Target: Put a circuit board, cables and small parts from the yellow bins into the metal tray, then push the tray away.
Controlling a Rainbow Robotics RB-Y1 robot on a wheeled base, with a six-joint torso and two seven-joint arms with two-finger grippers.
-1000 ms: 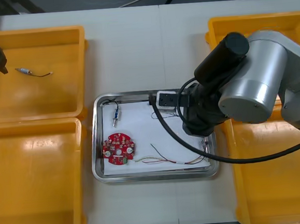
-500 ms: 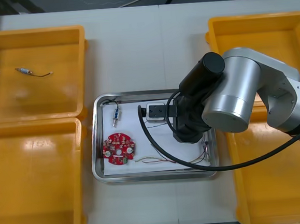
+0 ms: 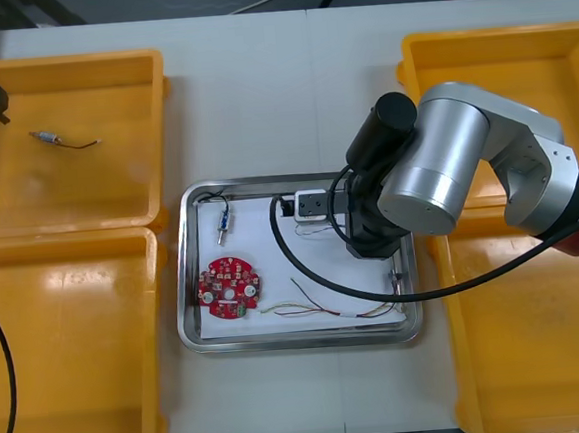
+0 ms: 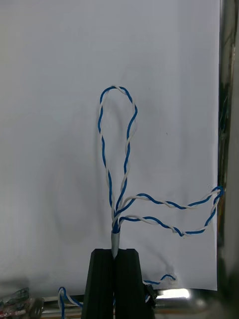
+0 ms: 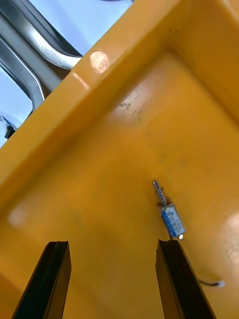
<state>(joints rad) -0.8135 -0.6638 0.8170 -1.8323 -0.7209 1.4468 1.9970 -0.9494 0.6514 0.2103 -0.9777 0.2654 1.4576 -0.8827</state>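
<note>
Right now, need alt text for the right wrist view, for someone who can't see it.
The right end effector, fingers shut, pinches the grey-sleeved end of a twisted blue and white cable. The cable's loops spread out beyond the fingertips over the white inside of the metal tray, one loop reaching towards the tray's shiny rim.

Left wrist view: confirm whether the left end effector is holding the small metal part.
No. The left end effector is open and grips nothing; the small metal part lies loose on the yellow bin's floor.
</note>
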